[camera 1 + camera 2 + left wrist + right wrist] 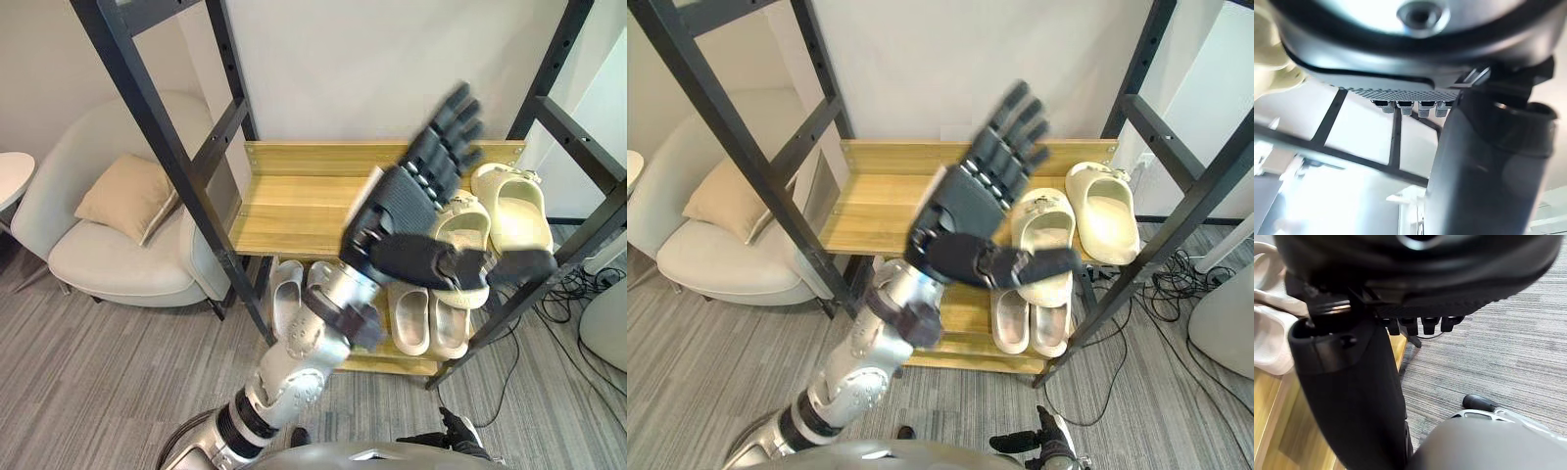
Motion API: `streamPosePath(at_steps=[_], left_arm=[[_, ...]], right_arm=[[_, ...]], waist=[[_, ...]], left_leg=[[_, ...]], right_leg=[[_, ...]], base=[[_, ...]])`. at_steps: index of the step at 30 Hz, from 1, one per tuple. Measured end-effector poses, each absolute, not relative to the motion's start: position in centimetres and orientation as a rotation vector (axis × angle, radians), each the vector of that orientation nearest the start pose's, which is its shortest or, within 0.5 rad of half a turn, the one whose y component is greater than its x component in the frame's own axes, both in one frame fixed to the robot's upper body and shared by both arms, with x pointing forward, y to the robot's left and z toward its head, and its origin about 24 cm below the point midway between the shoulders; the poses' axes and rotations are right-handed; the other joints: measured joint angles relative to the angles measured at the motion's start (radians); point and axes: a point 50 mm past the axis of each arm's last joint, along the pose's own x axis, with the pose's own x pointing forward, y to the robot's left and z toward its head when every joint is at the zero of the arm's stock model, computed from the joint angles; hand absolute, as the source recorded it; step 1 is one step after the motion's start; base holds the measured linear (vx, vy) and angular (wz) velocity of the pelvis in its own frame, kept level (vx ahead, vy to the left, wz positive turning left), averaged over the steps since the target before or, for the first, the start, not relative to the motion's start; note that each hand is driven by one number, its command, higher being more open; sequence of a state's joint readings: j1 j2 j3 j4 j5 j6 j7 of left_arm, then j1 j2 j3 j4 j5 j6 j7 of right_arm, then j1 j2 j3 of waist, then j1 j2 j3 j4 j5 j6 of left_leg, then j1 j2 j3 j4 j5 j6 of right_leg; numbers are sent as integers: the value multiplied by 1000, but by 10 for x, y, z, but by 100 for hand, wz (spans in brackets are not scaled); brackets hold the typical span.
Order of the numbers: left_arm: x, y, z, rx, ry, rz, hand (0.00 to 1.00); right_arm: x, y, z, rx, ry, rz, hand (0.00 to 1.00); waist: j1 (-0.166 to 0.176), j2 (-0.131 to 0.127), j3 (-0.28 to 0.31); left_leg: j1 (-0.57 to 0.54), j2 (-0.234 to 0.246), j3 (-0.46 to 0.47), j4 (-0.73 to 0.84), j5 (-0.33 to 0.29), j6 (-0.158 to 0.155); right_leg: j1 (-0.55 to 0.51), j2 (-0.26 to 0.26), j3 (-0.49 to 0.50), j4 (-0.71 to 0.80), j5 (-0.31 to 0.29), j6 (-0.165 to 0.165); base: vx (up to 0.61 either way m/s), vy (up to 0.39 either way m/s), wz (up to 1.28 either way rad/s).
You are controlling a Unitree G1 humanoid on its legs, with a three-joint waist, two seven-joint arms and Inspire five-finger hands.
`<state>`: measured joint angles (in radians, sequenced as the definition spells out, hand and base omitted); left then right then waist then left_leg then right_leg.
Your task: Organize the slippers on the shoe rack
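The job looks close to finished. On the shoe rack (162,137), the left part of the wooden upper shelf (294,201) is bare. The left hand (397,211) hangs raised before its middle, fingers straight and spread, thumb out, grasping nothing. A pair of cream slippers (514,211) sits side by side at the right end. On the lower shelf (392,364), pale slippers (286,294) lie on the left and a white pair (426,318) on the right. I see no slipper on the grey carpet (98,372), so probably only straightening is left. The right hand (1459,284) hangs low over the carpet, fingers seemingly relaxed and empty. Around the rack, a white round table (12,176) is at the far left, then a pale armchair (118,264) with a beige cushion (127,196), a white wall (392,59) behind, and black cables (563,294) at the right.
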<state>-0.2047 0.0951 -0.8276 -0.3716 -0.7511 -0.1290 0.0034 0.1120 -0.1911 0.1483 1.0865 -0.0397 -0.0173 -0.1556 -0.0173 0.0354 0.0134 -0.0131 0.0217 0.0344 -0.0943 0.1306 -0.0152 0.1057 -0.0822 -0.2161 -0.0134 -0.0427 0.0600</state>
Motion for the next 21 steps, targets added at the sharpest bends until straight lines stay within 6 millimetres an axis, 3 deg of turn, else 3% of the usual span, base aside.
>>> streamPosePath(at_steps=[5, 9, 14, 21], left_arm=[[158, -42, 137, -717, -110, -1189, 100], [150, -54, 114, -662, 16, -1250, 100], [143, -54, 96, -585, 83, -1292, 100], [145, -53, 87, -483, 68, -1280, 100]], right_arm=[[77, -218, -162, -379, 1171, -85, 100], [78, -218, -162, -394, 1169, -69, 100], [78, -218, -162, -398, 1168, -65, 100], [79, -216, -163, -402, 1166, -57, 100]], waist=[[5, 10, -10], [6, 10, -10], [6, 9, -10], [5, 5, -13]], left_leg=[[6, 2, 0, 0, 0, 0], [6, 4, 0, 0, 1, -1], [6, 5, 1, 0, 1, -2], [6, 5, 1, 0, 1, -2]], right_leg=[[5, 1, 0, -1, 0, 0], [5, 3, 1, -2, 0, 0], [5, 4, 1, -4, 0, 0], [6, 4, 1, -5, 0, 0]], base=[[0, 0, 0], [0, 0, 0], [0, 0, 0], [0, 0, 0]])
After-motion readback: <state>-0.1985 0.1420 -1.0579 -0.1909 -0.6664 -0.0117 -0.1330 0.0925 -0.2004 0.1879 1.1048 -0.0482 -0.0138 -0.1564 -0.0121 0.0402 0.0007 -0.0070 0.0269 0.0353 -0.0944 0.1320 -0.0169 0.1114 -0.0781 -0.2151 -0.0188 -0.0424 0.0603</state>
